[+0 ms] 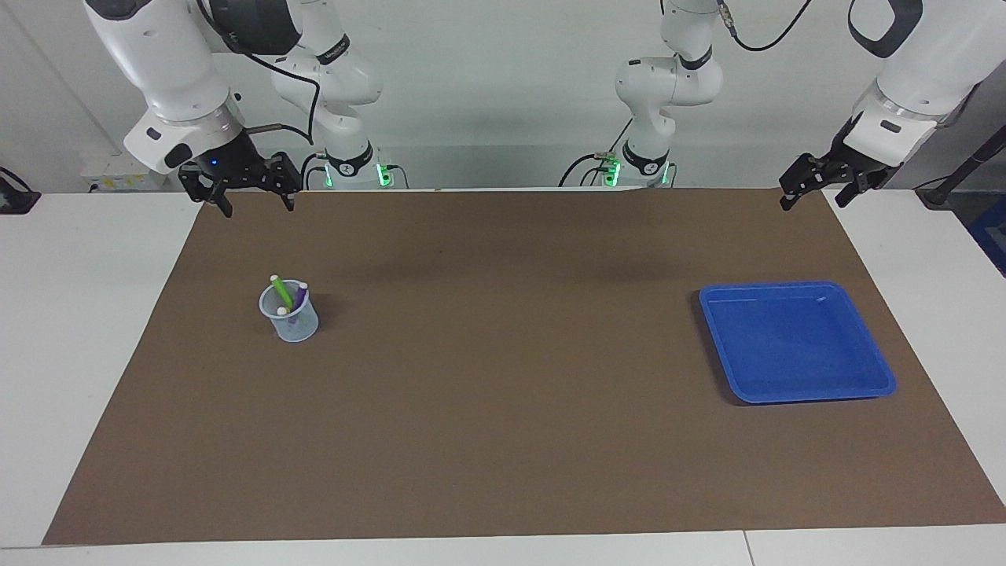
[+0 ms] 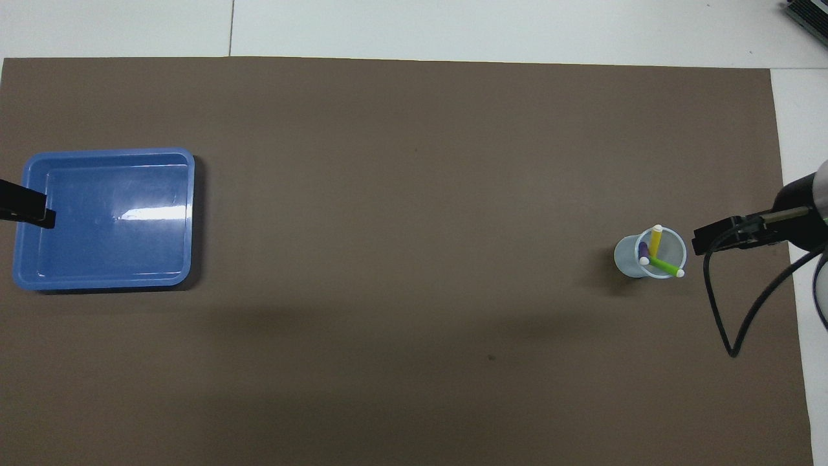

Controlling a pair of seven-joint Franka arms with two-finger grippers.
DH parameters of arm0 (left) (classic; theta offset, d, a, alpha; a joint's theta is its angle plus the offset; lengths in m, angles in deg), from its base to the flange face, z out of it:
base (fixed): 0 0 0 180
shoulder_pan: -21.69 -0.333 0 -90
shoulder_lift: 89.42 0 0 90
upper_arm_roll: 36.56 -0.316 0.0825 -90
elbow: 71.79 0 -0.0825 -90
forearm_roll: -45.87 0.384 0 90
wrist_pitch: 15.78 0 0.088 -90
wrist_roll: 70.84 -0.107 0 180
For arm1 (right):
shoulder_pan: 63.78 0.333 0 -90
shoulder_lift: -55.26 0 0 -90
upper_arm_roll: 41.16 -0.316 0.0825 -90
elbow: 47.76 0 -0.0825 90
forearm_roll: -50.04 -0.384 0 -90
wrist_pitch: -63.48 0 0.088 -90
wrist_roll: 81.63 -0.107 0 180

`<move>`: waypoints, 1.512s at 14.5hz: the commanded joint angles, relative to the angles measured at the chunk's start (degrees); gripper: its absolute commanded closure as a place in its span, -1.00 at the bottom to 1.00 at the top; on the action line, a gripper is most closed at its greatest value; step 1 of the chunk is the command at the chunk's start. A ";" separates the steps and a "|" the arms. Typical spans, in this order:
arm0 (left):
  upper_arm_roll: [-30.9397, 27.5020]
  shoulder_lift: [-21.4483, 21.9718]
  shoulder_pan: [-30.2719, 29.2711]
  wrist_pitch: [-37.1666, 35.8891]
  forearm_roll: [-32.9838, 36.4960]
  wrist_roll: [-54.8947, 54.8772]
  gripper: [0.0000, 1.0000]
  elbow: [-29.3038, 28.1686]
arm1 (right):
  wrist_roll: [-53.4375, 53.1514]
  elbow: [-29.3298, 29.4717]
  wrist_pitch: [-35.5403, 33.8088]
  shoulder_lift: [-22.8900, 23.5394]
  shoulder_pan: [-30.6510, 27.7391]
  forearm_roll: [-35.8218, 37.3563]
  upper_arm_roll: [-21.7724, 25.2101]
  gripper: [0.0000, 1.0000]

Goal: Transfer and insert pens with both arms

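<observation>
The three pens stand in a clear plastic cup on the brown mat, toward the right arm's end. The green pen, purple pen and yellow pen lean apart, pale caps up. The cup also shows in the overhead view, with the green pen and purple pen. My right gripper hangs open and empty over the mat's edge by its base, apart from the cup. My left gripper hangs open and empty over the mat's corner at the left arm's end.
An empty blue tray lies on the mat toward the left arm's end, also in the overhead view. The brown mat covers most of the white table. A black cable loops down from the right arm.
</observation>
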 commanded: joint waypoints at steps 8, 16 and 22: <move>-1.30 0.34 1.59 0.77 1.03 -0.56 -1.00 -0.70 | -1.09 0.35 -0.44 0.52 -0.46 -1.18 -0.21 -1.00; -1.39 0.25 1.68 0.77 1.03 -0.65 -1.00 -0.70 | -0.66 0.44 0.08 0.26 -0.72 -1.18 -0.30 -1.00; -1.39 0.25 1.68 0.86 1.03 -0.65 -1.00 -0.70 | -0.48 -0.17 2.53 0.08 -0.11 -2.84 -0.65 -1.00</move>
